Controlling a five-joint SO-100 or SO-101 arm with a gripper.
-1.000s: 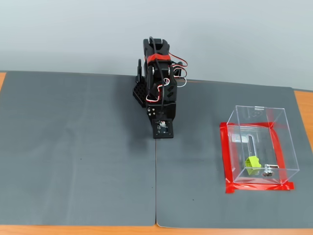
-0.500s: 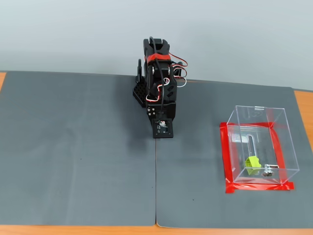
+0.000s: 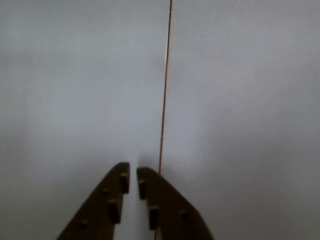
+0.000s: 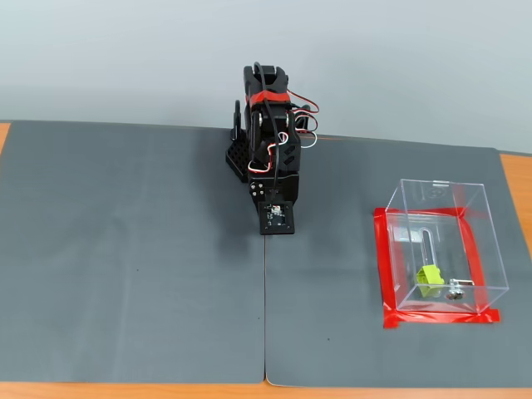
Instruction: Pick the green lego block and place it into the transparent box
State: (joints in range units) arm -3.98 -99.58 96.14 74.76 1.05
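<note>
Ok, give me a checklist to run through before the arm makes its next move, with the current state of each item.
1. The green lego block is inside the transparent box: ok.
2. The box sits within the red tape square in the fixed view: ok.
3. The gripper holds nothing; in the wrist view its jaws are nearly together with only mat between them: ok.
4. The arm is folded at its base, apart from the box: ok.
5. Whether the block lies flat on the box floor: cannot tell, it looks tilted through the walls.
6. The grey mat is bare around the arm: ok.
</note>
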